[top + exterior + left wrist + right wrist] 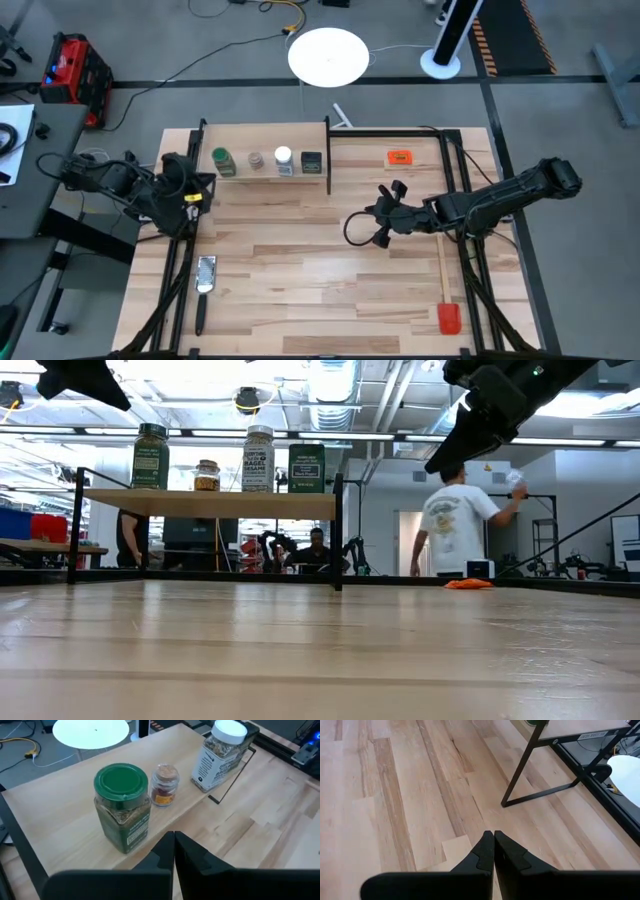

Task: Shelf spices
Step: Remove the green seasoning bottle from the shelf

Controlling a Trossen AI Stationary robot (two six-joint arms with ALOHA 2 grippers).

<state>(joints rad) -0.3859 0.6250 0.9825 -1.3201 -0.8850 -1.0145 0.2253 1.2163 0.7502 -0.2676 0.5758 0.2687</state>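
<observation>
All four spices stand in a row on the shelf (262, 176), a light-wood plank on a thin black frame at the far left part of the bench (330, 290). From the shelf's left end the order is: the green-lidded jar (222, 160), the brownish jar (256, 160), the clear jar with white lid (284, 160) and the black tin (311, 161).

In the left wrist view the green-lidded jar (123, 805) is square-sided and filled nearly to the lid with dull green dried herbs. Just beside it, not touching, the small brownish jar (164, 785) holds an orange-red powder at the bottom (its upper part looks paler). Farther along, the clear jar (219, 755) is packed with a mixed seed-like seasoning behind a white label. The tin's contents cannot be seen; from the low view it shows only a dark green label face (306, 468).

The left claw (173, 850) hovers just off the shelf's left end, near the green-lidded jar, its two dark fingers pressed together and holding nothing. The right claw (493, 851) hangs over bare boards toward the middle of the bench, well apart from the shelf, fingers likewise closed tip to tip with nothing between them.

An orange tag (399, 157) lies flat on the bench right of the shelf.
</observation>
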